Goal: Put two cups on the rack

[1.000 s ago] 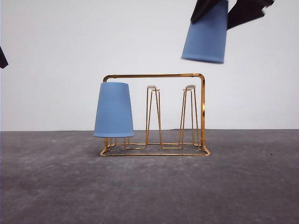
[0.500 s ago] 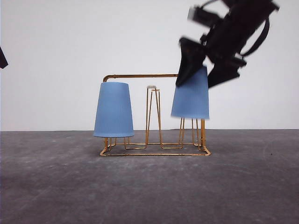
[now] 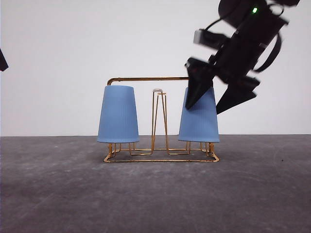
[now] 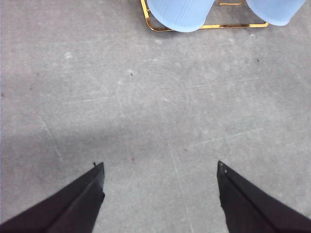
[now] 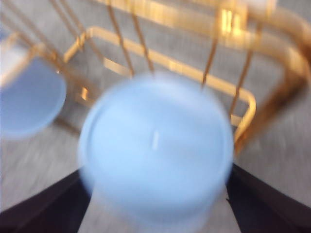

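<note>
The gold wire rack (image 3: 158,78) stands mid-table. One light blue cup (image 3: 118,114) sits upside down over its left prongs. A second cup (image 3: 200,124) sits upside down over the right prongs, its rim level with the first cup's rim. My right gripper (image 3: 203,109) reaches down from the upper right, open around this second cup near its top. The blurred right wrist view has that cup (image 5: 155,145) between the dark fingers (image 5: 43,204), with the rack (image 5: 170,63) behind. My left gripper (image 4: 160,194) hangs open over bare table, short of the rack (image 4: 209,26) and both cups (image 4: 180,12).
The rack's middle prongs (image 3: 159,121) stand bare between the two cups. A grey table (image 3: 155,194) stretches in front of the rack, with a white wall behind. A sliver of the left arm (image 3: 2,60) shows at the far left edge.
My right gripper came down from high above the rack with the second cup, lowering it over the right prongs until its rim matches the first cup's. The left arm stayed still.
</note>
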Motion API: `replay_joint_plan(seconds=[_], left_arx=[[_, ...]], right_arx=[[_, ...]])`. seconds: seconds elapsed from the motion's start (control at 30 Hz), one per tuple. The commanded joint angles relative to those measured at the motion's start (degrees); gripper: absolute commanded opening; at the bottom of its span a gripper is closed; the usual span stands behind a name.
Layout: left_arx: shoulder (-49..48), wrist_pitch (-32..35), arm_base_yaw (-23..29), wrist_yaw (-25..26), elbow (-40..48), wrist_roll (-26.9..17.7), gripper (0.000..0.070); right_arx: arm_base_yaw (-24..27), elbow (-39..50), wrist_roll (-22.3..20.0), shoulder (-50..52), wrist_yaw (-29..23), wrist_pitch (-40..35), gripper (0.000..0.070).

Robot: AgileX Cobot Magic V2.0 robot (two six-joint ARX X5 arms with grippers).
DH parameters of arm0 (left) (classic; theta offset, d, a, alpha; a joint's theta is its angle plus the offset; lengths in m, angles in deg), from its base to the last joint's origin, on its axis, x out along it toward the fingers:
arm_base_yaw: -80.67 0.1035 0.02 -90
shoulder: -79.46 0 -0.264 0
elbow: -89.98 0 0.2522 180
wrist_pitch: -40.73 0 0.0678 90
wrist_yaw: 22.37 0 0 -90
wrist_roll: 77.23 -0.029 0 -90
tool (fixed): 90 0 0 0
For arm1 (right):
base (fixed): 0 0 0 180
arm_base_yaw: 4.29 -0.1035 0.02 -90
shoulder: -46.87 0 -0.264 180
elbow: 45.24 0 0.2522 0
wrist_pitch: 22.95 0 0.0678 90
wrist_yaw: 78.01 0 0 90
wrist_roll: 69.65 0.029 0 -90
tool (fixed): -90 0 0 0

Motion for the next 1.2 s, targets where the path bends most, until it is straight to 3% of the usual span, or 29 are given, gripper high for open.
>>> replay_joint_plan(seconds=[0.0,0.2,0.33,0.53,0.83,1.0,1.03,1.07,1.1,1.13,1.17], left_arx=[[0.31,0.26,-0.13,-0.15,-0.35,0.35,0.0428],[0.31,0.31,-0.13,-0.15,-0.35,0.33,0.0428],[0.31,0.28,-0.13,-0.15,-0.35,0.33,0.0428],[0.31,0.47,-0.13,-0.15,-0.35,-0.02,0.0428],[0.31,0.71,-0.13,-0.35,-0.35,-0.77,0.0428],[0.21,0.52,-0.17,0.42,-0.35,-0.94,0.0432],[0.21,0.58,-0.19,0.40,-0.35,-0.97,0.0349],[0.23,0.70,-0.20,0.38,-0.35,-0.99,0.0220],[0.27,0.97,-0.21,0.31,-0.35,-0.93,0.0064],[0.40,1.63,-0.23,0.18,-0.35,-1.86,0.0010],[0.54,2.43,-0.24,0.04,-0.35,-3.26,0.0000]], right_arx=[[-0.13,-2.71,-0.22,2.60,0.13,3.56,0.0534],[-0.15,-3.57,-0.87,11.98,0.15,18.80,0.0533],[-0.13,0.58,-1.06,18.53,0.16,21.88,0.0533],[-0.33,14.76,-0.21,31.67,0.21,13.61,0.0532],[-0.34,36.47,8.66,47.48,0.24,-4.11,0.0531],[-0.34,40.07,9.68,48.97,0.37,-6.55,0.0528],[-0.34,40.07,9.67,48.97,0.26,-6.31,0.0430],[-0.34,40.07,9.64,48.97,0.10,-6.13,0.0274],[-0.34,40.07,9.55,48.95,0.00,-6.16,0.0063],[-0.34,40.07,9.56,48.90,-0.10,-6.28,0.0019],[-0.34,40.07,9.60,48.84,-0.17,-6.42,0.0042]])
